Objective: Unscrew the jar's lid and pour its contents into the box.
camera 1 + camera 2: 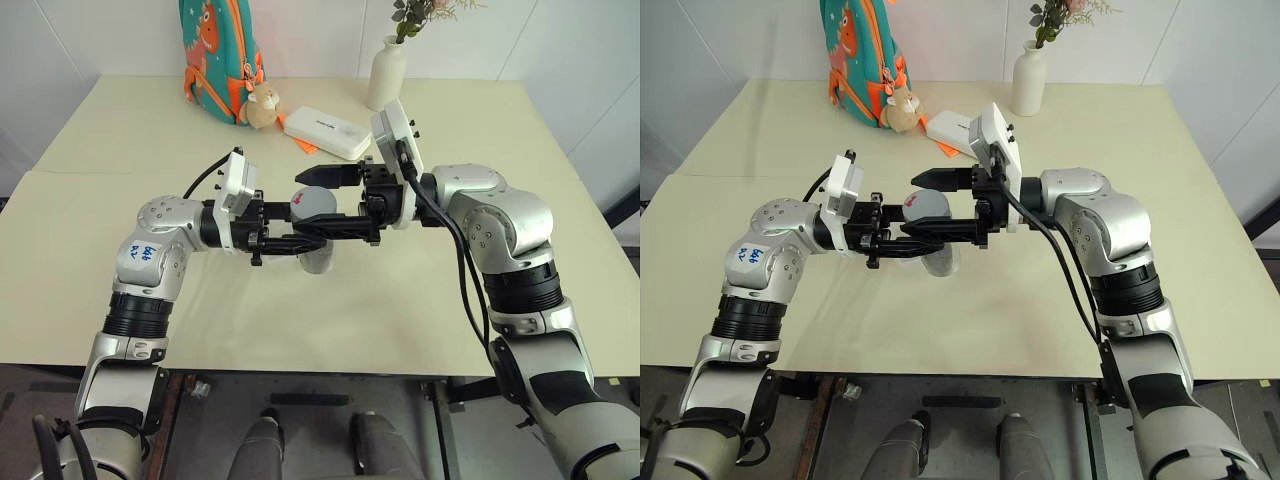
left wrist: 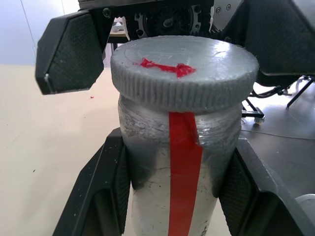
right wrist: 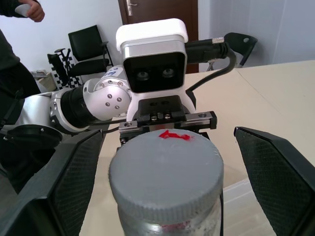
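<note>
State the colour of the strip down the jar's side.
Red, clearest in the left wrist view on the jar.

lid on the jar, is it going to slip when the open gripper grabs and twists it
Probably not much: the lid has a ribbed edge that the right gripper pads could bite. It looks rigid, so unlikely to deform. The jar may turn instead, though the left gripper clamps its smooth wall.

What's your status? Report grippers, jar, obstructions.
Left gripper shut on jar, held above the table. Right gripper open, fingers either side of lid, not clamped. Lid on. Nothing in the way.
</note>
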`<state>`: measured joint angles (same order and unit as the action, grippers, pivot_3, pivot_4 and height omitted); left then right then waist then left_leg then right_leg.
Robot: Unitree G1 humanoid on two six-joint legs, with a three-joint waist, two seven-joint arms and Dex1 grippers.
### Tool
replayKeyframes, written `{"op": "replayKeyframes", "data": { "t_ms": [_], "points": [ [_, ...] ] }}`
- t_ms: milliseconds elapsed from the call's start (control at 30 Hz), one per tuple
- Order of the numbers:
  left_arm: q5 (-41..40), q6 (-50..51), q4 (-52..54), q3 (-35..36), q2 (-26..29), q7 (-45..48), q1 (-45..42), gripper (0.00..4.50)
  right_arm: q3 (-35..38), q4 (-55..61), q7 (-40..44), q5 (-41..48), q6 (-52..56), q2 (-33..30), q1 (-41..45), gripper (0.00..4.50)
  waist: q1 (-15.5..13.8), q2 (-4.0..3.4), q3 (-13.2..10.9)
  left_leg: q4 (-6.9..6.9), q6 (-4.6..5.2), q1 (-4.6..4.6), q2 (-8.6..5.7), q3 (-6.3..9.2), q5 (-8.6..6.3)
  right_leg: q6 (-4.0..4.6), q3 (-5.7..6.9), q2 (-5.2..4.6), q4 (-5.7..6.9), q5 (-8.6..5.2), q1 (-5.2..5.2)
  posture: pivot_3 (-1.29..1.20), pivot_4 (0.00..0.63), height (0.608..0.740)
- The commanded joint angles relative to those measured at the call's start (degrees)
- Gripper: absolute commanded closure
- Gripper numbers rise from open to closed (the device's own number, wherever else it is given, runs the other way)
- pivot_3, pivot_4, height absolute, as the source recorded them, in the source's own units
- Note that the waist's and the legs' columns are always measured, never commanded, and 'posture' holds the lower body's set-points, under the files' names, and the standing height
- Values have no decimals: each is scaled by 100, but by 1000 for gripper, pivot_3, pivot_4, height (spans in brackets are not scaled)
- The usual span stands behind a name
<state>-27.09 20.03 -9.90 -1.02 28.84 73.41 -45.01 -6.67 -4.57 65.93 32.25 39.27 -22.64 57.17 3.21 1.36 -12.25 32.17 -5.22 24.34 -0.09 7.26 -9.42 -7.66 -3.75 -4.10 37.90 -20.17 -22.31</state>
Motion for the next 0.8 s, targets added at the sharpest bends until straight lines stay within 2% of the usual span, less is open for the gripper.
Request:
{"op": "replayKeyframes", "data": {
  "t_ms": [33, 133, 233, 300, 667, 800],
  "points": [
    [-108, -16, 163, 88, 22, -3, -104, 2498, 54, 76, 26, 4, -124, 19, 150, 20, 0, 0, 0, 0, 0, 0, 0, 0, 0, 0, 0, 0, 0, 0, 0, 0, 150, 740],
    [-106, -27, 151, 87, 15, -5, -114, 2498, 67, 112, 23, 29, -104, 25, 114, 20, 1, 0, 0, -1, 0, 0, 0, 0, 0, 0, 0, 0, -1, 0, 0, 0, 150, 740],
    [-101, -37, 141, 85, 17, 2, -115, 2498, 123, 177, -5, 94, -79, 40, 99, 624, 1, 0, 0, 0, 0, 0, 0, 0, 0, 0, 0, 0, 0, 0, 0, 0, 150, 740],
    [-96, -47, 126, 85, 24, 6, -121, 2498, 204, 235, -53, 174, -36, 60, 113, 1216, 2, 0, 0, 0, 0, 0, 0, 0, 0, 0, 0, 0, 0, 0, 0, 0, 150, 740],
    [-90, -28, 155, 114, 68, 10, -87, 2498, 889, 703, -600, 1275, 1010, 131, 15, 1216, -2, 0, 0, -1, 0, 0, 1, 1, 0, 0, 0, 0, 2, 0, -1, 0, 150, 740],
    [-102, -18, 162, 124, 73, 4, -69, 2498, 870, 823, -716, 1256, 1004, 27, -65, 1216, -1, 0, 0, 0, 0, 0, 0, 0, 0, 0, 0, 0, 2, 0, -1, 0, 150, 740]
  ]
}}
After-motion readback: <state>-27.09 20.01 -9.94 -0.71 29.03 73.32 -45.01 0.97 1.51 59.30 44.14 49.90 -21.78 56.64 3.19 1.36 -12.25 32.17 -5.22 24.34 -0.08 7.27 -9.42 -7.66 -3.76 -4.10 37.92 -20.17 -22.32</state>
